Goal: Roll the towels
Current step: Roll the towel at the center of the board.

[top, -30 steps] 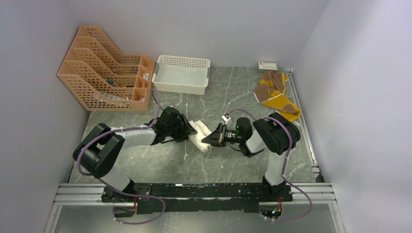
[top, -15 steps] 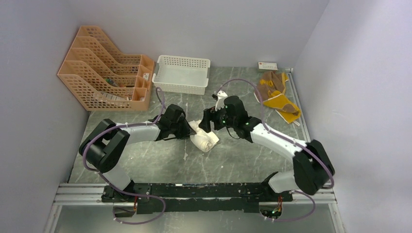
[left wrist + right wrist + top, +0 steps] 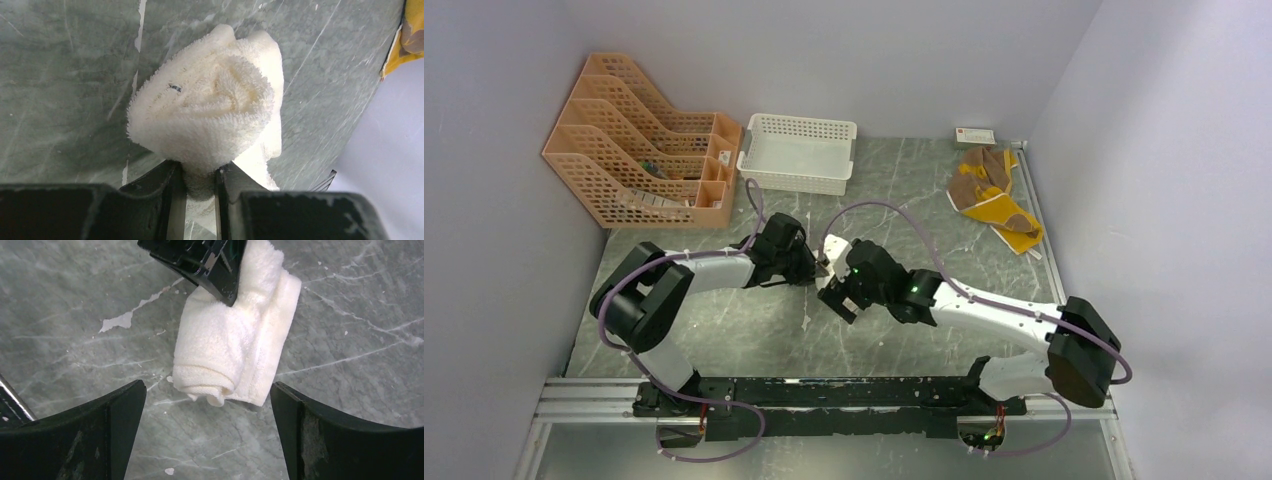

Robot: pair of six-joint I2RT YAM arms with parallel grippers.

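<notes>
My left claw (image 3: 200, 176) clamps the cream towel (image 3: 210, 105), which lies on the table (image 3: 724, 330), outside the basket (image 3: 794, 180). My right claw (image 3: 207, 395): jaws apart.

The cream towel (image 3: 235, 350) is wound into a short, fat roll, with one loose layer lying flat along its side. Its end shows a soft spiral of folds. It lies on the table on the near side of the basket (image 3: 792, 181). The brown and yellow towel (image 3: 989, 192) lies unrolled and crumpled, well to the right of the basket.
</notes>
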